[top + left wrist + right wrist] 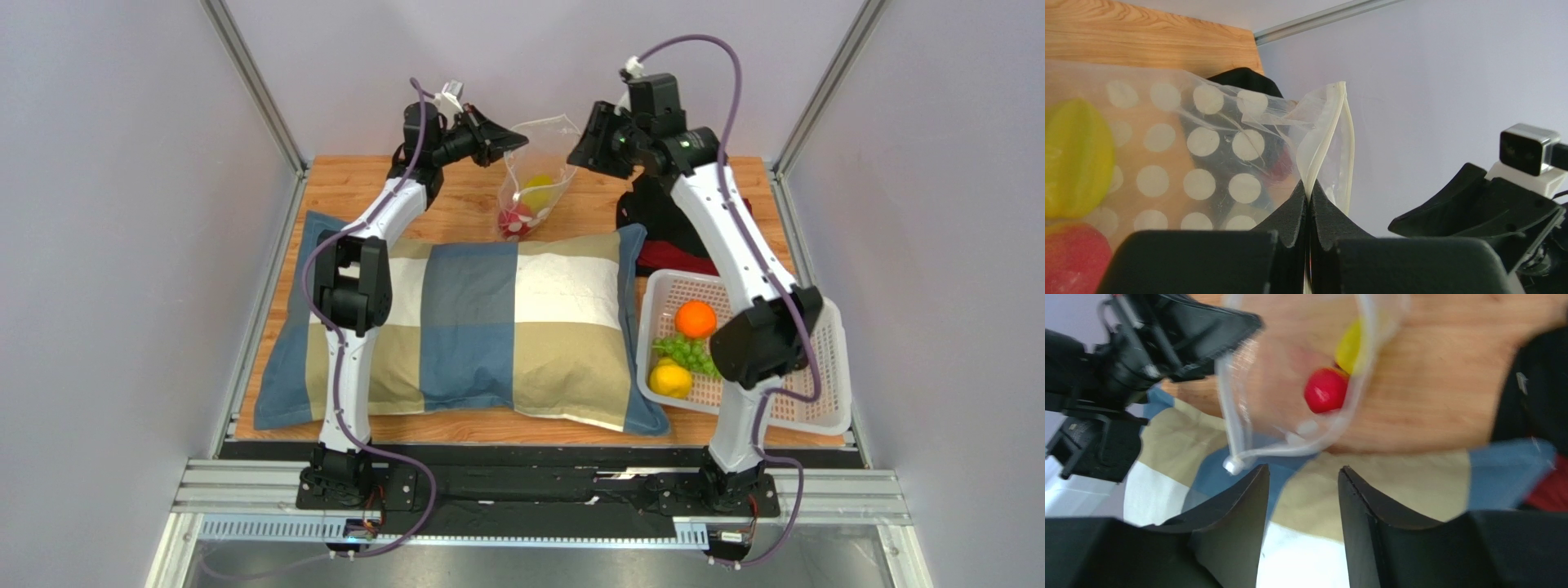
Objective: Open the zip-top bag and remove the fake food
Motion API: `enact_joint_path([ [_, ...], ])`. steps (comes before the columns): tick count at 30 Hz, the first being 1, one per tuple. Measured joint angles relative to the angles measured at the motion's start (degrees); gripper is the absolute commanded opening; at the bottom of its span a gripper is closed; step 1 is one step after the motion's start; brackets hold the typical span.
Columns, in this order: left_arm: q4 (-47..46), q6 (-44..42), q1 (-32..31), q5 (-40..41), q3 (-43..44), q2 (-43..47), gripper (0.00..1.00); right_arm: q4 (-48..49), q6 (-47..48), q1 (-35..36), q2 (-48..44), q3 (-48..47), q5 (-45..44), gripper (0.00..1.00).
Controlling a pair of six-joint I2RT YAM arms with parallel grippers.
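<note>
- Place: robot test cell in a laboratory.
- Walls (123, 245): plain pale panels on three sides, held by bare metal posts (254, 80).
- Table (344, 184): wooden top, with a metal rail (540, 488) across the near edge.
- Machines: left arm (350, 282) and right arm (724, 233) bolted at that rail, purple cables (737, 92) looped along them, small camera (1530, 150) at a wrist.
- Props: checked pillow (491, 325); white basket (834, 368) holding plastic fruit (696, 320).

Dotted clear zip-top bag (548, 150) hangs upright, mouth open; yellow fruit (537, 192), red fruit (515, 221) inside.
</note>
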State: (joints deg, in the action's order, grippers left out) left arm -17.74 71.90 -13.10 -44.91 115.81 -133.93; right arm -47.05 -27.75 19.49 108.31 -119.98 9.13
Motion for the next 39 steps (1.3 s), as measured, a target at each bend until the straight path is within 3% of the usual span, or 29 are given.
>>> enact_joint_path([
  [2, -0.59, 0.31, -0.31, 0.02, -0.2, -0.28, 0.0, 1.09, -0.35, 1.18, 5.4, -5.99, 1.62, 0.31],
  [7, -1.75, 0.92, -0.87, 0.02, -0.09, -1.05, 0.0, 3.19, -0.94, 2.75, 17.2, -17.57, 4.57, 0.27],
  [17, -1.84, 0.59, -1.16, -1.11, 0.76, -2.19, 0.0, 5.05, -1.42, 3.06, 25.46, -18.53, 4.83, 0.24],
  [31, -7.04, 7.28, -3.76, -0.31, 6.75, -7.39, 0.0, 6.56, -1.55, 2.38, 34.21, -18.6, 4.96, 0.4],
  [35, -7.34, 8.22, -5.2, 0.42, 7.26, -8.22, 0.23, 7.1, -1.75, 1.25, 34.56, -17.62, 5.18, 0.43],
  [39, -6.1, 6.88, -5.07, -0.04, 7.26, -8.2, 0.32, 9.16, -2.05, -0.46, 34.56, -16.13, 6.49, 0.44],
])
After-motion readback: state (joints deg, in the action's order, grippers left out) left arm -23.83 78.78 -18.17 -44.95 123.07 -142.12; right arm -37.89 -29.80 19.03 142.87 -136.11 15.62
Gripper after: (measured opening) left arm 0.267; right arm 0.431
